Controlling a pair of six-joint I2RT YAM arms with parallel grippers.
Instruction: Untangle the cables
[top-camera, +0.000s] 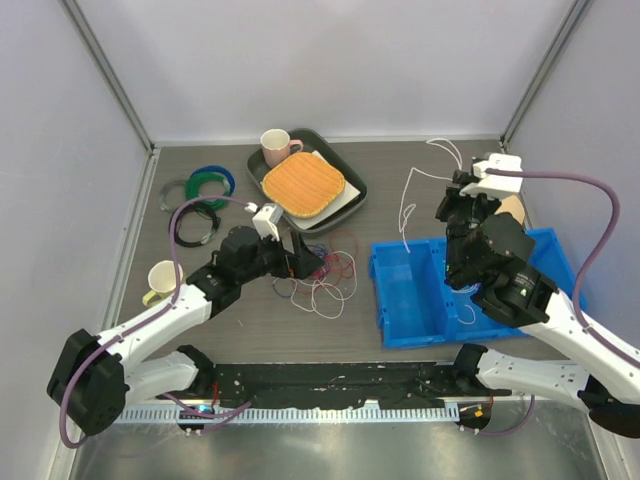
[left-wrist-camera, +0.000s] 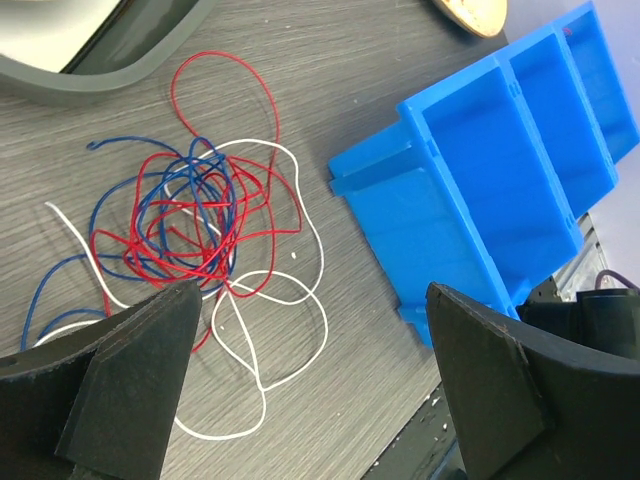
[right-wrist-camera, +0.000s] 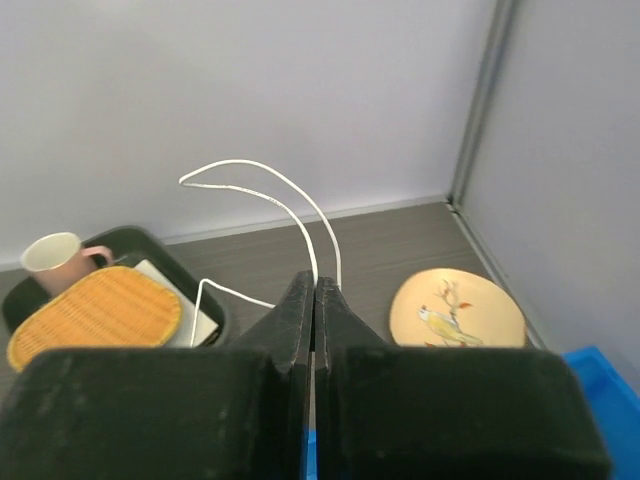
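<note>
The grey table (top-camera: 450, 170) fills the booth, and the two arms reach in over its near edge. The biggest thing on it is the blue bin (top-camera: 405, 290), which sits toward the near right corner with its compartments open to the top. At the far edge, about the middle, there is a dark tray (top-camera: 358, 188) carrying an orange woven mat (top-camera: 303, 184) and a pink mug (top-camera: 275, 148). Ring-shaped coils (top-camera: 194, 182) lie toward the far left corner. A yellow mug (top-camera: 163, 280) stands by the left edge, close against the left arm. A small plate (right-wrist-camera: 456, 310) with a bird on it lies near the right edge, beyond the bin.

The left gripper (left-wrist-camera: 310, 290) hangs over the middle of the table with its jaws spread wide and nothing between them. Just under it lies the tangle of cables (left-wrist-camera: 190, 220), red, blue and white strands looped through one another, just left of the bin.

The right gripper (right-wrist-camera: 313, 285) is up above the bin's far side, clenched on a single white cable (right-wrist-camera: 240, 163). One part arcs up past the fingertips and the rest trails down toward the bin's far left corner, well apart from the tangle.
</note>
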